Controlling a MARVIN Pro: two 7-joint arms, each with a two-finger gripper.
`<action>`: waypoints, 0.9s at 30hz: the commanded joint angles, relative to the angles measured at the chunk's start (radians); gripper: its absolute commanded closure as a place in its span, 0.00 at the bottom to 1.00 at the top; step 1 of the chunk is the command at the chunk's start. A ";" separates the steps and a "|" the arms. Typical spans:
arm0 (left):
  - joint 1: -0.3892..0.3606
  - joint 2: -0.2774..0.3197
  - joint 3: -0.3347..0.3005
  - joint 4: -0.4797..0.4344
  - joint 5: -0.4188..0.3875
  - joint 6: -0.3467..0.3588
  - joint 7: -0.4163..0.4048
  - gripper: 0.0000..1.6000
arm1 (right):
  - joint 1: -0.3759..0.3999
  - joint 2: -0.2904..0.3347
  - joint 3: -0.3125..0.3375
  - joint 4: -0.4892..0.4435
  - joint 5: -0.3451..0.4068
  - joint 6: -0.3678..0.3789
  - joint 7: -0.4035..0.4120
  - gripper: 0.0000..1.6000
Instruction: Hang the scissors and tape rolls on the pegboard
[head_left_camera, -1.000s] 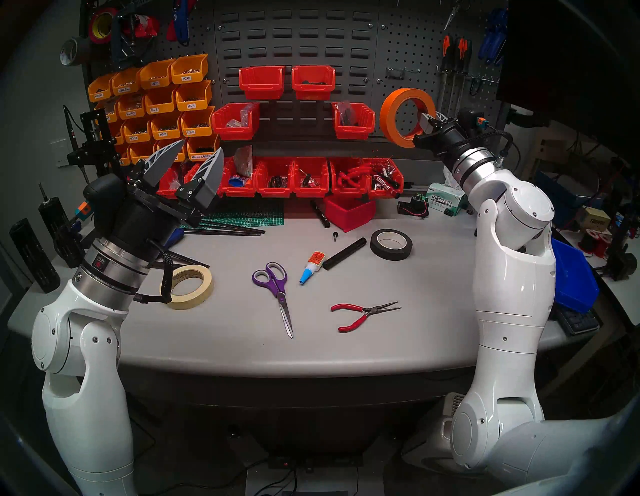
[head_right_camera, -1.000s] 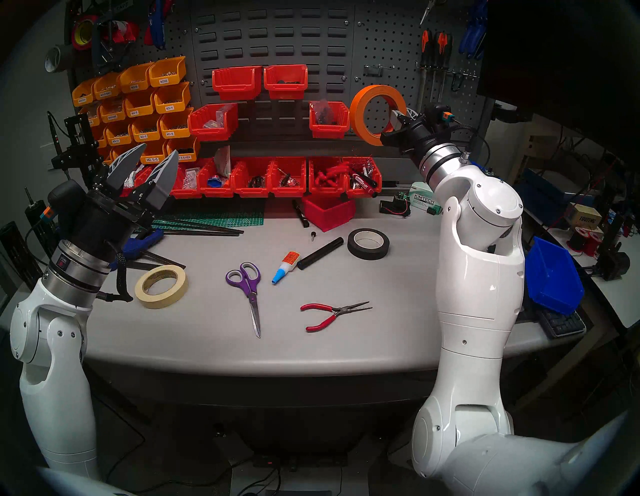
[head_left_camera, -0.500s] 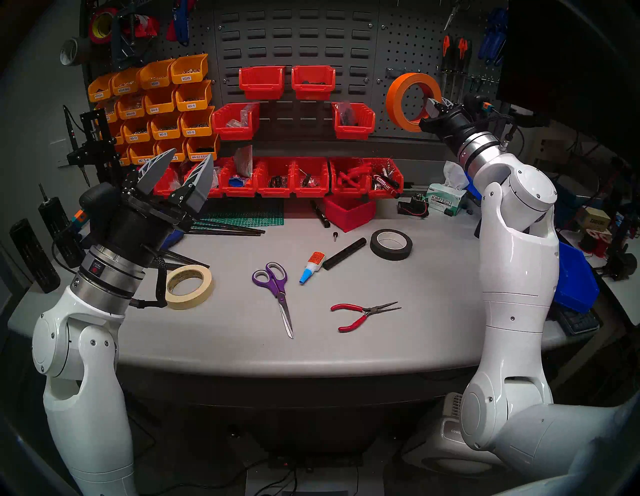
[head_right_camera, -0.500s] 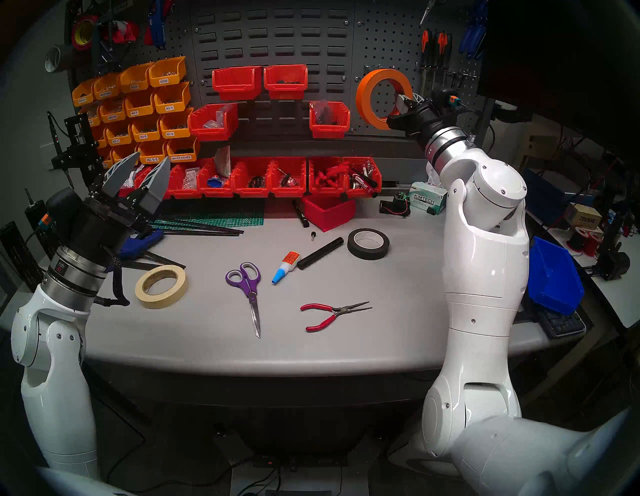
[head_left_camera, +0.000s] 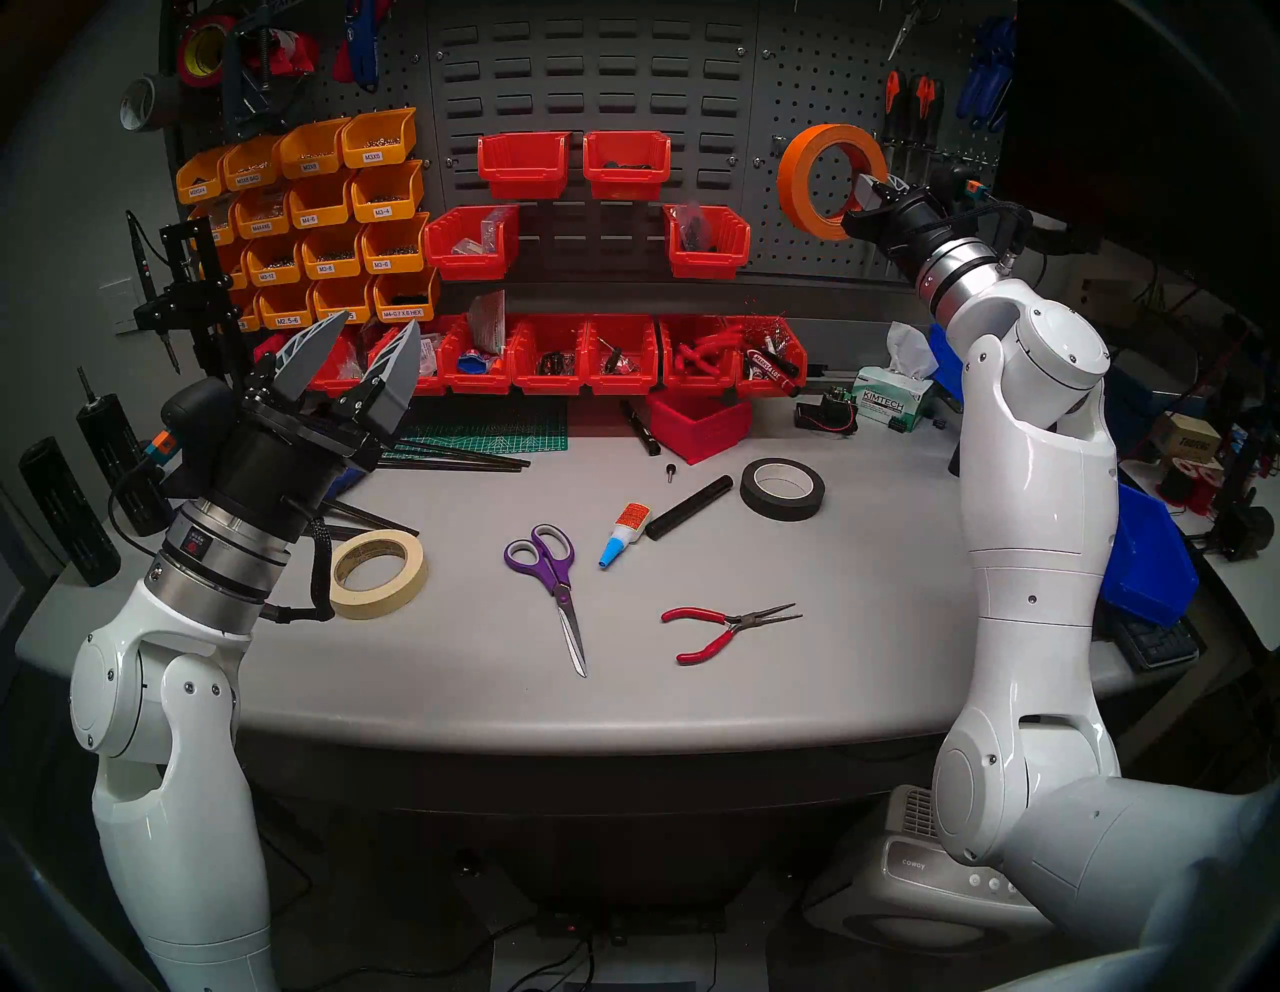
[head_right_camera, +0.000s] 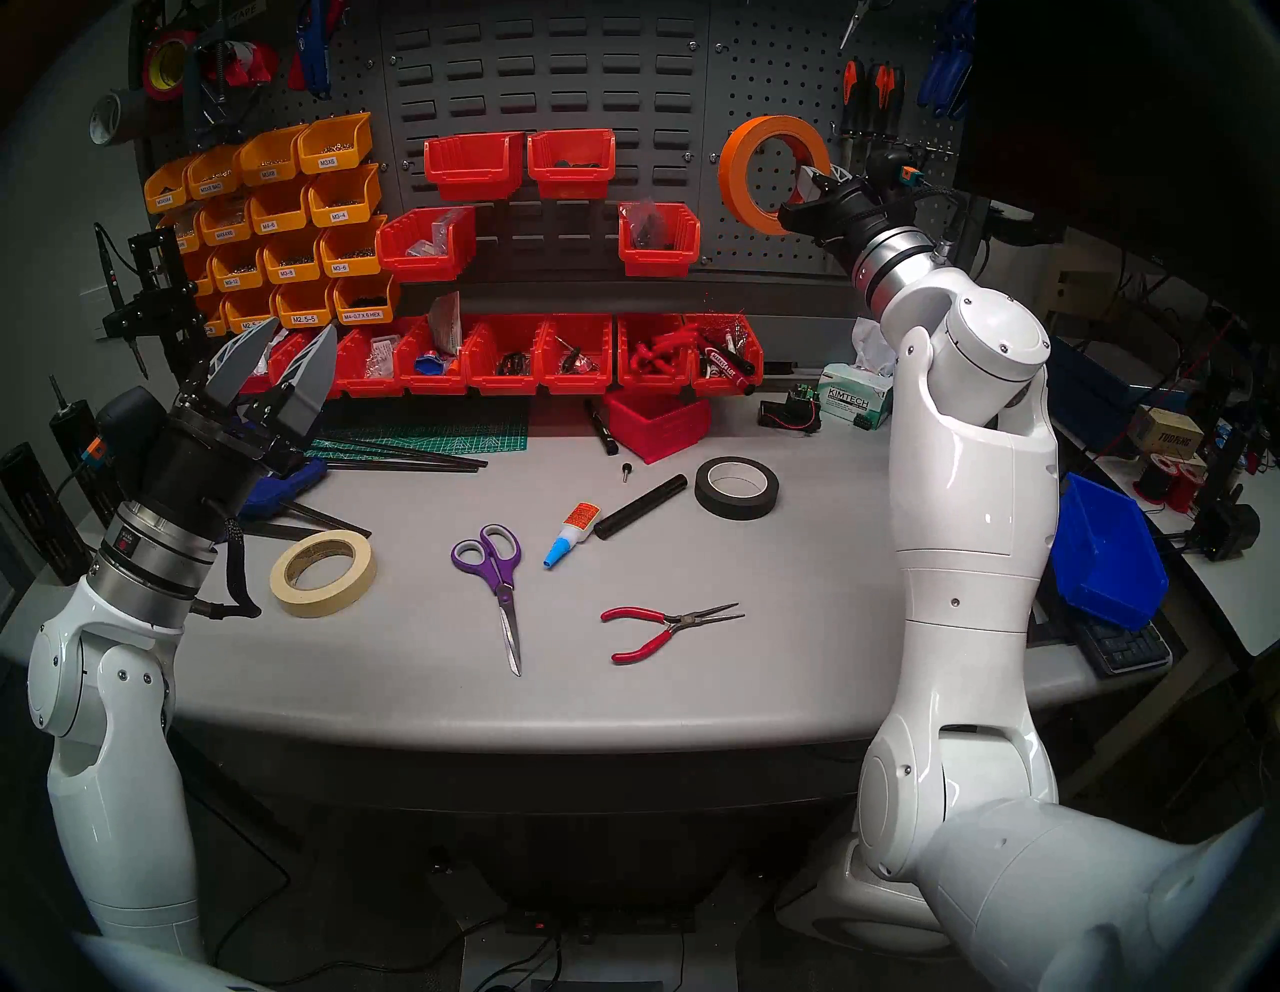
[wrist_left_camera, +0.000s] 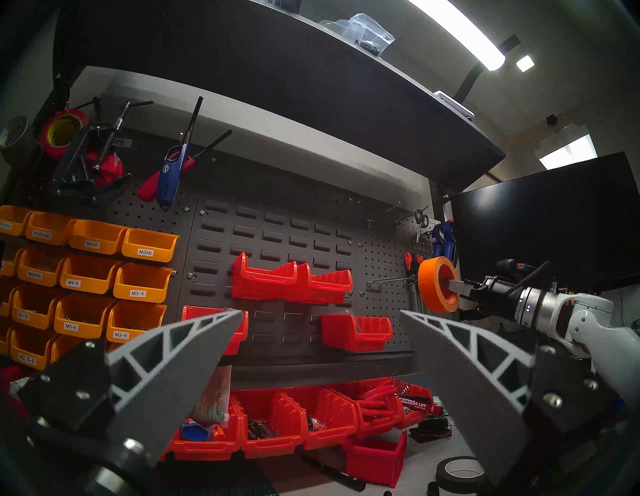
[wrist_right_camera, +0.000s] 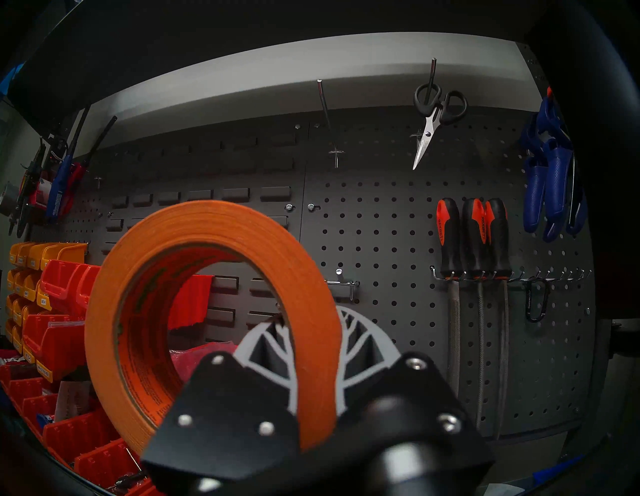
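Head view: right end effector (head_left_camera: 861, 208) pinches the orange tape roll (head_left_camera: 796, 173) by its rim, roll upright in front of the pegboard (head_left_camera: 817, 83). Left end effector (head_left_camera: 360, 350) spread, empty; cream tape roll (head_left_camera: 377, 575) on the counter (head_left_camera: 485, 693) below it, scissors (head_left_camera: 554, 575) further right.

Left wrist: fingers (wrist_left_camera: 194, 346) wide apart, orange roll far right.

Right wrist: fingers clamp the roll's rim; double-prong hook (wrist_right_camera: 341, 285) just behind it.

Wide orange tape roll (head_left_camera: 831, 181) upright, held up before dotted dark-grey metal pegboard (head_left_camera: 810, 83); cream masking-tape roll (head_left_camera: 378, 573) flat & purple-handled, silver-bladed scissors (head_left_camera: 554, 585) closed on bench.
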 joint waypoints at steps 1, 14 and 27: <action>-0.018 0.002 -0.008 -0.014 -0.013 -0.003 -0.001 0.00 | 0.108 0.022 -0.007 0.010 0.009 -0.023 -0.019 1.00; -0.025 0.000 -0.019 -0.005 -0.014 -0.002 -0.010 0.00 | 0.172 0.039 -0.016 0.076 0.030 -0.028 -0.056 1.00; -0.037 -0.001 -0.028 0.001 -0.018 -0.001 -0.014 0.00 | 0.247 0.038 -0.045 0.170 0.051 -0.028 -0.082 1.00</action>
